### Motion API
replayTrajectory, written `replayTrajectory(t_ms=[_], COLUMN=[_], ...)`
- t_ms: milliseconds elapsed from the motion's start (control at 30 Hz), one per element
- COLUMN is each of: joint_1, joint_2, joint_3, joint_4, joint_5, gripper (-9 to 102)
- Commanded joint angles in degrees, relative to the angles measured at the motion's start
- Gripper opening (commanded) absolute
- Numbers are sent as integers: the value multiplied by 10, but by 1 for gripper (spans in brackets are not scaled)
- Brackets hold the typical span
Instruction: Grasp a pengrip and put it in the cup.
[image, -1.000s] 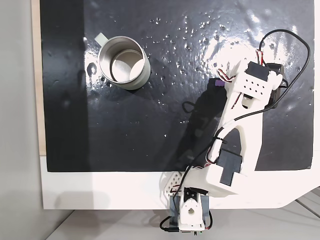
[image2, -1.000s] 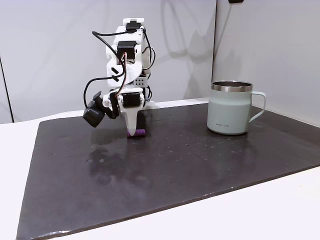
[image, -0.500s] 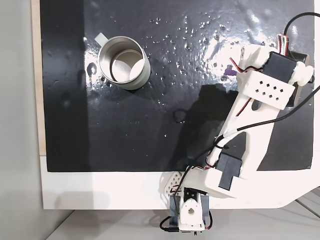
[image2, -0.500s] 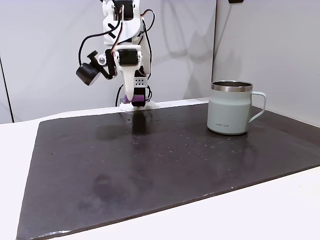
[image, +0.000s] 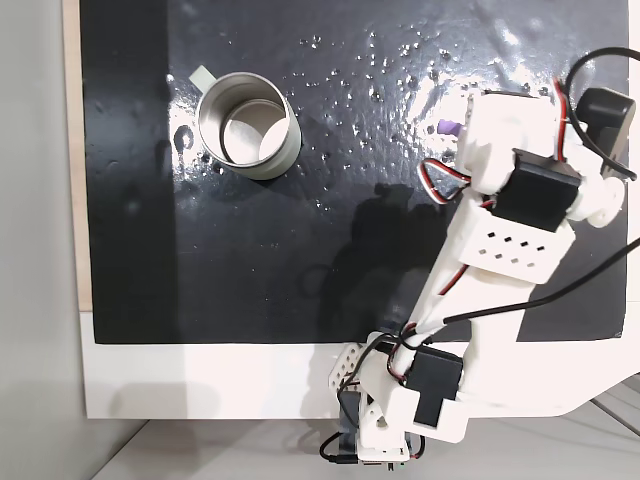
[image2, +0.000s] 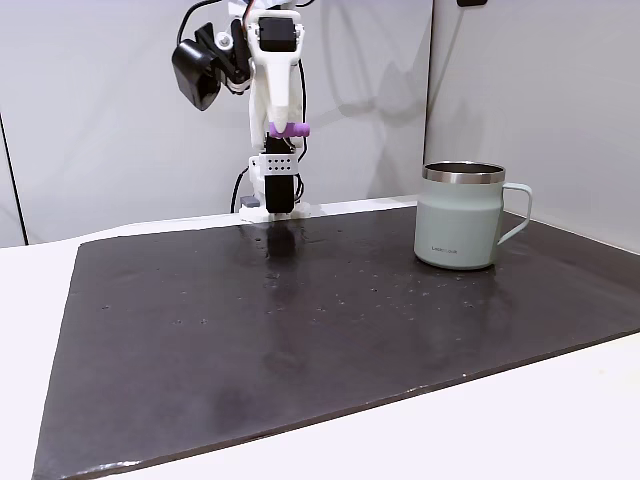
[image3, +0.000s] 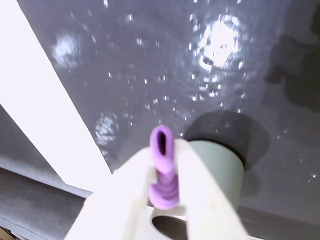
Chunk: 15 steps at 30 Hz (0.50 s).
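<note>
High above the dark mat, gripper clamps the pengrip between its fingers, well apart from the cup. Pickup looks done; left: carry across to the cup's mouth, release inside.

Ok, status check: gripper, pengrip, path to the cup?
Gripper shut on pengrip, raised high above the mat. Cup upright, open, standing apart from the arm. Nothing on the mat between.
</note>
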Motion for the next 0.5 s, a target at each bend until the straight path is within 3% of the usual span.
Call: replayTrajectory(t_ms=[0,467], joint_1=[-53,-243], joint_2=[31,-122], joint_3=[-53,-296], joint_4=[3,3], joint_5=[16,58], gripper=[0,0])
